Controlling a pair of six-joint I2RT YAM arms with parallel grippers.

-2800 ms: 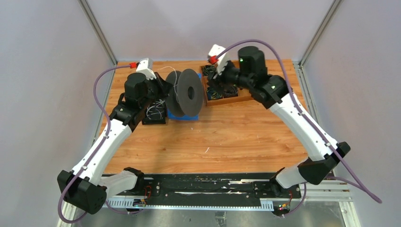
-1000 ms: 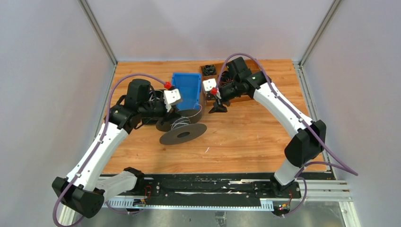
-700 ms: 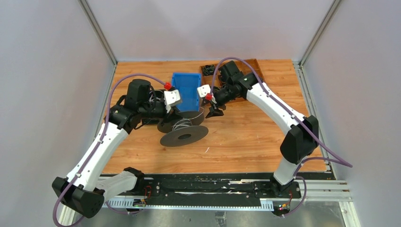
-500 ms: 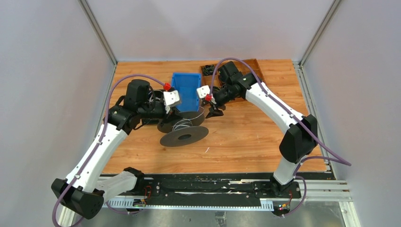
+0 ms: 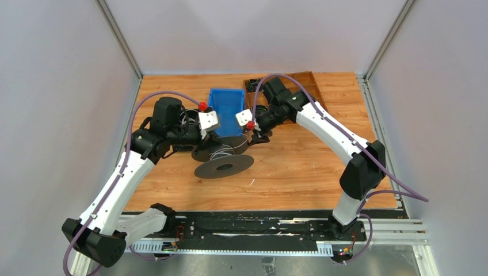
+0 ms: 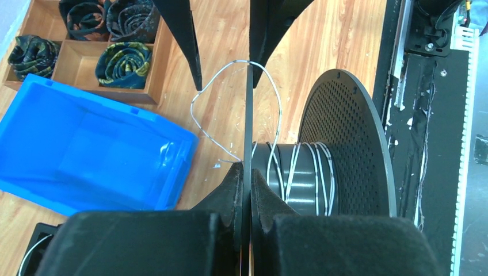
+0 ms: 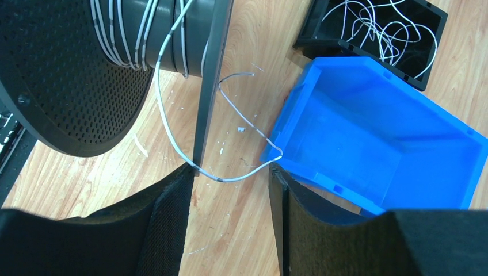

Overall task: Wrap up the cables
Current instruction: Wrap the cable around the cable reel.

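Left gripper [image 6: 246, 172] is pressed together on the thin rim of one flange of the spool [image 6: 345, 144], seen edge-on between its fingers. Just behind that arm sits a black tray [image 7: 429, 43] with a tangle of loose whitish wire in it. The spool is dark grey with perforated flanges and is held tilted above the middle of the wooden table [image 5: 299, 167]. The cable [image 6: 299, 172] is wound a few turns round the hub. One loose strand runs off the hub and loops out over the table, past the corner of the blue bin [image 7: 374, 144] toward the right gripper [image 7: 230, 169]. Right gripper's jaws are spread, not clamped. The loop of cable spans the gap at the fingertips and seems to touch both, well above the table beside the held flange. Further right is a wooden box [image 6: 147, 95] with compartments, several of them holding black coils [image 6: 124, 60].
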